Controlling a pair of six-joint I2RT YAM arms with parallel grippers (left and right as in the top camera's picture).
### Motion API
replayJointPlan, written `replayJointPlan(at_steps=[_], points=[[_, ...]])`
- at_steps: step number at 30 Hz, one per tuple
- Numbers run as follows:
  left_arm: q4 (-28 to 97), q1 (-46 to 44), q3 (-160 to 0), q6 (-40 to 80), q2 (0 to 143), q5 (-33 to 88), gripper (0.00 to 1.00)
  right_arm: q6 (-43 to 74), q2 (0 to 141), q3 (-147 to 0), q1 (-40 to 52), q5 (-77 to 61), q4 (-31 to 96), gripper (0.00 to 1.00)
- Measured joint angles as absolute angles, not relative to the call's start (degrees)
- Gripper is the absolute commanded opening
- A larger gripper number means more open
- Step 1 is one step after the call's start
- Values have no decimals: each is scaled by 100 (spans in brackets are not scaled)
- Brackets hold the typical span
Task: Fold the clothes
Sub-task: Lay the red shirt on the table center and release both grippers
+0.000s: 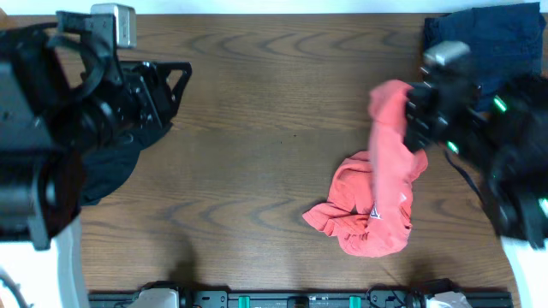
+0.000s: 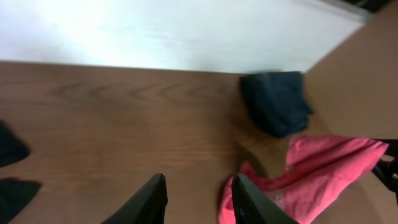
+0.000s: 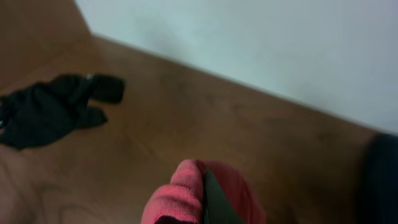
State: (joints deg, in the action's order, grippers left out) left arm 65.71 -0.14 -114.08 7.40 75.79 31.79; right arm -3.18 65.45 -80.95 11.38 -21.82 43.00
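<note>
Right gripper (image 1: 409, 118): pinching red garment (image 1: 377, 205), centre right.
Left gripper (image 2: 199, 200): fingers spread, empty.
Nearby: navy garment (image 1: 492, 38) upper right; black garment (image 1: 107, 167) left.

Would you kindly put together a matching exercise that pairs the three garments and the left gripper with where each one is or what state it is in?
Things:
1. red garment
2. navy garment
3. black garment
4. left gripper

Places or states:
A. jaws apart, nothing between them
B. at the top-right corner of the table in the overhead view
C. one end lifted by the right gripper, the rest bunched on the table
D. at the table's left side, partly under the left arm

Pairs: 1-C, 2-B, 3-D, 4-A.
</note>
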Motion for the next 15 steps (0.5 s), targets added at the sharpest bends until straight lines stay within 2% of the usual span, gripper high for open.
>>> replayJointPlan(at_steps=[7,15], points=[[6674,-1,-11406,611,7854,2845,37,-191,7996,-8095,1848,-2412,3406,1],[6716,1,-11406,563,8195,2663,37,576,9889,-8095,2617,-2506,1765,1]])
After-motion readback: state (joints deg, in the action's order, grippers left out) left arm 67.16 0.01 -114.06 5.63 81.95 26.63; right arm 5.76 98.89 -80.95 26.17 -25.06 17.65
